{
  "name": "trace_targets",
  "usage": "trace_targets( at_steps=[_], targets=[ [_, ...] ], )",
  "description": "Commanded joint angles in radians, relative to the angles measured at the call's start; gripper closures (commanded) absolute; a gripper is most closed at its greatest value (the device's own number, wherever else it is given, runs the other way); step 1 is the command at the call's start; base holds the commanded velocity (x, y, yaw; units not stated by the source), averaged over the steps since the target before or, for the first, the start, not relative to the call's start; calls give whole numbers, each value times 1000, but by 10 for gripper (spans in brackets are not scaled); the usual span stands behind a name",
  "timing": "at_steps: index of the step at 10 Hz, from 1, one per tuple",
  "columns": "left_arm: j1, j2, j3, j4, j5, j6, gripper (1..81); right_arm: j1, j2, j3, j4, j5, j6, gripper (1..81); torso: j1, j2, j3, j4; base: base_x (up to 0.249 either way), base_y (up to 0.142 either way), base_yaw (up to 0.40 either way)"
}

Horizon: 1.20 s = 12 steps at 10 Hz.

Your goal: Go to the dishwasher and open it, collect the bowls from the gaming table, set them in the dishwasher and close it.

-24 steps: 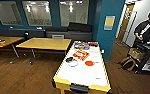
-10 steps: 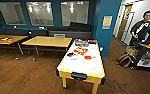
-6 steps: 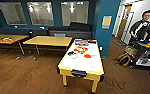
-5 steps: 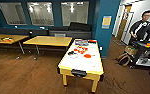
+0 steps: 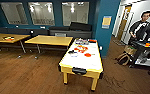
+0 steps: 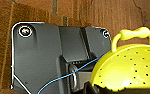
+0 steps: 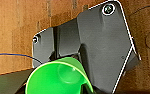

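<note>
While the robot rolls, the gaming table (image 5: 91, 72) sits mid-room in the head view, white worktop and yellow rim, now whole down to its legs. A couple of seconds back its near end ran off the bottom of the picture, and the whole picture has shifted with it. That reads as the camera backing away rather than the table moving. A dark object (image 5: 71, 52) and a flat orange-red paddle (image 5: 87, 54) lie on the worktop among flat colourful boxes at the far half, too blurred to count. In the left wrist view, a yellow-green perforated bowl (image 6: 131, 67) with a loop handle hangs at the left gripper (image 6: 91, 86), above the robot's own dark base. In the right wrist view, a bright green bowl (image 7: 58, 77) sits likewise at the right gripper (image 7: 83, 86). The fingers are hidden behind each bowl, so I judge them closed on their loads. The dishwasher is out of sight. Judgement: two bowls are collected and in transit, with no more to be seen on the table. Two plain yellow-wood tables (image 5: 49, 40) stand just beyond, and a person (image 5: 142, 25) stands by a cart (image 5: 146, 45) at the right.
</note>
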Motion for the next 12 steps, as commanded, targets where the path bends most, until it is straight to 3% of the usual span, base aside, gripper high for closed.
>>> trace_targets(
  at_steps=[1,6,12],
  targets=[
    [-32,-15,16,15,51,10,811,26,-15,-3,-19,-18,-1,811,0,0,0,0,-85,0,0],
    [-32,-15,16,15,51,10,811,24,-15,-3,-20,-18,-1,811,0,0,0,0,-84,0,0],
    [-23,-10,8,-1,48,7,811,26,-9,-8,-22,-20,-1,811,0,-1,0,0,0,0,0]
  ],
)
